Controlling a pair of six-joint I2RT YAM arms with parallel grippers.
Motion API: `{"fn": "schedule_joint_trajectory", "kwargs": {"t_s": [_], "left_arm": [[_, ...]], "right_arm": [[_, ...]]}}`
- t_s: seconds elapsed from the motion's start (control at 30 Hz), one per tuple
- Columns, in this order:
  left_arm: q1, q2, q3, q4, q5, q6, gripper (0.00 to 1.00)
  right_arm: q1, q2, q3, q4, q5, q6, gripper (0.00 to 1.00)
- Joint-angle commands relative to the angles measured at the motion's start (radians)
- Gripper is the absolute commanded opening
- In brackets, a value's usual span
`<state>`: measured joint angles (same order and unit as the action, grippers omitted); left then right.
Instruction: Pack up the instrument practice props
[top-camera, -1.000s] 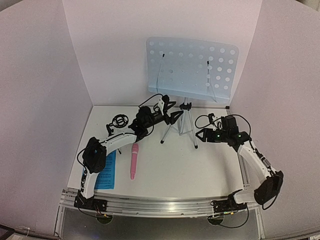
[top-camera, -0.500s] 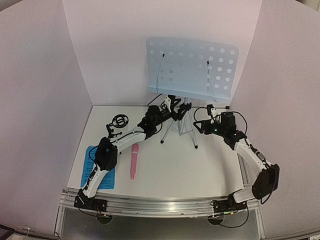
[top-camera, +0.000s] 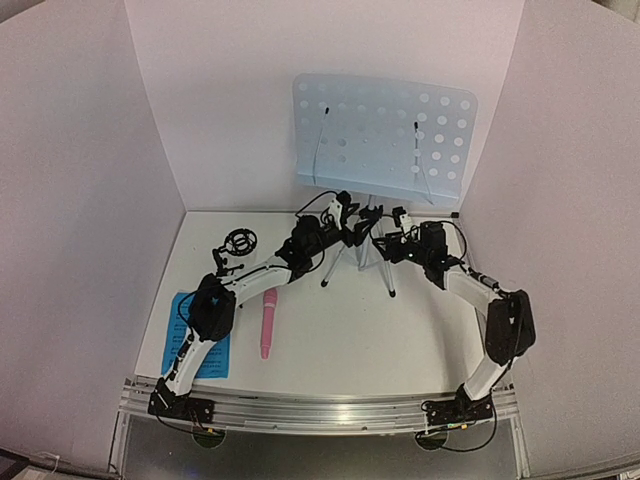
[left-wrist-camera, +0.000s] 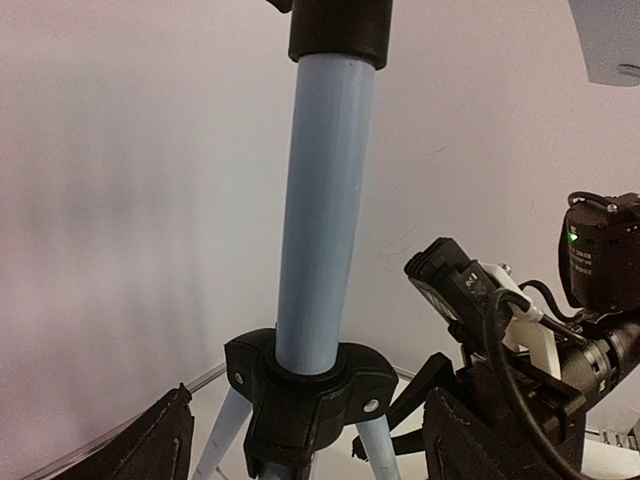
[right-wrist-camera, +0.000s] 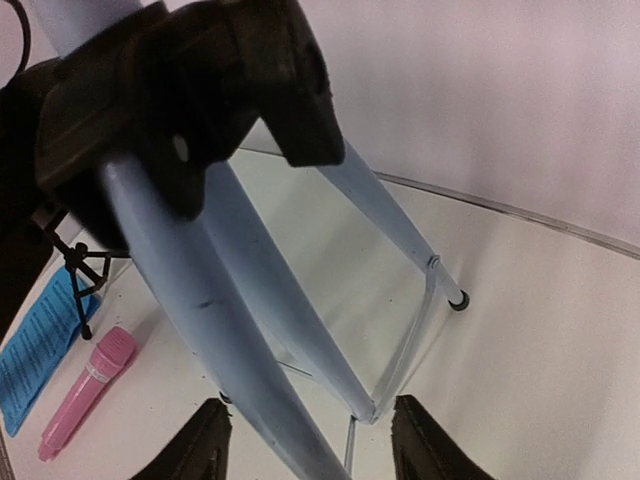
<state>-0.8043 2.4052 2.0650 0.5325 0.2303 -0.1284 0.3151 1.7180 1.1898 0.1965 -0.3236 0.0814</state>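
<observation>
The pale-blue perforated music stand stands upright at the back on its silver tripod. My left gripper is open at the tripod's black hub, its jaws either side of the pole without touching. My right gripper comes in from the right, open, with one tripod leg between its fingertips. The pink microphone lies on the table, also in the right wrist view. The black mic stand stands at the left. The blue sheet music lies near the left base.
White walls enclose the table on three sides, close behind the music stand. The right arm's camera and cable sit just to the right of the pole. A metal rail runs along the near edge.
My left gripper has reached forward to the tripod hub. My right arm has swung left to the tripod legs, and its jaws have narrowed somewhat.
</observation>
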Motion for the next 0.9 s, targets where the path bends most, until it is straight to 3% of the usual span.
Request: {"fn": "schedule_joint_trajectory", "kwargs": {"t_s": [0.0, 0.2, 0.37, 0.7, 0.87], "left_arm": [[0.004, -0.098, -0.018, 0.038, -0.019, 0.016, 0.79], [0.019, -0.132, -0.037, 0.030, -0.001, 0.013, 0.78], [0.022, -0.157, -0.032, -0.065, -0.012, -0.038, 0.77], [0.020, -0.233, -0.152, -0.054, 0.120, -0.098, 0.73], [0.019, -0.249, -0.167, -0.047, 0.110, -0.110, 0.67]], "right_arm": [[0.010, 0.057, 0.075, 0.084, -0.091, -0.037, 0.41], [0.045, 0.080, 0.071, 0.083, -0.143, -0.052, 0.15], [0.068, 0.027, 0.011, 0.083, -0.144, -0.115, 0.00], [0.097, -0.032, -0.006, 0.060, -0.248, -0.109, 0.00], [0.115, -0.061, -0.044, 0.050, -0.305, -0.089, 0.00]]}}
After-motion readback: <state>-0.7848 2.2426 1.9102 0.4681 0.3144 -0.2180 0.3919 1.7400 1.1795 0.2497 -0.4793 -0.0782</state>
